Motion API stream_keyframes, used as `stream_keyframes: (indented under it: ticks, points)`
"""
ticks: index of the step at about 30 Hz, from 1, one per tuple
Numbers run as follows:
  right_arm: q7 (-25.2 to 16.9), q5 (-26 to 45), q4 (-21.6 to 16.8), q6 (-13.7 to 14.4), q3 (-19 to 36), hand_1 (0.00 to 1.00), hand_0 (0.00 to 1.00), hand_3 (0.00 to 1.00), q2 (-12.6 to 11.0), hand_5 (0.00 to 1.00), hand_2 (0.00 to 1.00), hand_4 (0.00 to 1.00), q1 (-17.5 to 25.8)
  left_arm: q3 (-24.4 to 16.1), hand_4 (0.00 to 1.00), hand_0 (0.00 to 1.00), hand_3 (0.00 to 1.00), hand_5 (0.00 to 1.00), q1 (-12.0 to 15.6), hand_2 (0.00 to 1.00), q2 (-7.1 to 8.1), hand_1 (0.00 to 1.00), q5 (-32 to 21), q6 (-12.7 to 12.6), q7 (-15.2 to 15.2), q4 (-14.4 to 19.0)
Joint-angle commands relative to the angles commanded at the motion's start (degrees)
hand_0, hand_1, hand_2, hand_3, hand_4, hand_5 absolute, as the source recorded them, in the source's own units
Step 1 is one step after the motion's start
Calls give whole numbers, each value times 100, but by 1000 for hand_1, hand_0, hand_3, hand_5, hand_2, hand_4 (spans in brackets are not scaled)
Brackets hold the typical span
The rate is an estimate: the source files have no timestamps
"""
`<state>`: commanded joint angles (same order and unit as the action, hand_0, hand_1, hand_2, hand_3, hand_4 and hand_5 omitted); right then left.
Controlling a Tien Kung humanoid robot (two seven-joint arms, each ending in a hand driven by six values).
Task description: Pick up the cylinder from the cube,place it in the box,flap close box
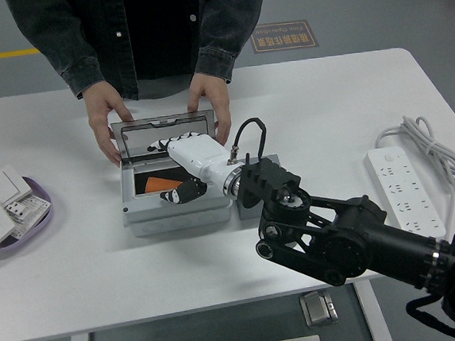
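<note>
Orange cylinder point(163, 183) lies in the grey box point(179, 214), black inside; white right hand point(181, 168) with black fingertips over it, on the white tabletop point(317, 99)

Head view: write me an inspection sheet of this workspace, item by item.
Surface: white table, bare over most of its middle and far right.
Job's things: grey box open, lid upright at the back; orange cylinder lying inside. The grey cube is partly hidden behind the right wrist.
Clutter: purple dish holding white wall switches at the left edge; white power strip at the right.
Robot hands: right robot hand over the box opening, fingers relaxed, holding nothing; left not in view.
Cables: black lead looping at the wrist; white cord coiled by the strip.
Surroundings: a person's hands steady the lid from the far side; grey floor beyond.
</note>
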<state>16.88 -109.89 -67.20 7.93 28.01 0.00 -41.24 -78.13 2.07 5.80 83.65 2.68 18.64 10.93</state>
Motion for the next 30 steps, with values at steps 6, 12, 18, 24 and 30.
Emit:
stream_keyframes:
  ticks: [6, 12, 18, 24, 30]
  points:
    - [-496, 849, -445, 499, 53, 867, 958, 933, 0, 308, 901, 918, 245, 35, 662, 603, 594, 210, 11, 560, -16, 605, -33, -3, -21, -10]
    - [-910, 1610, -1131, 1016, 564, 860, 952, 931, -317, 319, 897, 932, 229, 41, 661, 603, 593, 211, 41, 560, -25, 605, -29, -3, -9, -9]
    - [-1020, 1920, -896, 1119, 882, 781, 880, 833, -682, 332, 807, 903, -153, 13, 660, 603, 593, 210, 12, 560, -2, 605, 17, 4, -15, -11]
    - [-1269, 2336, -125, 1055, 584, 686, 781, 781, -706, 315, 709, 843, -494, -31, 661, 603, 593, 210, -1, 560, 10, 605, 72, 11, 1, -6]
    - [-1505, 2528, 641, 919, 132, 658, 714, 766, -621, 311, 686, 843, -652, -29, 660, 603, 593, 210, -16, 560, 16, 605, 81, 16, -6, -8]
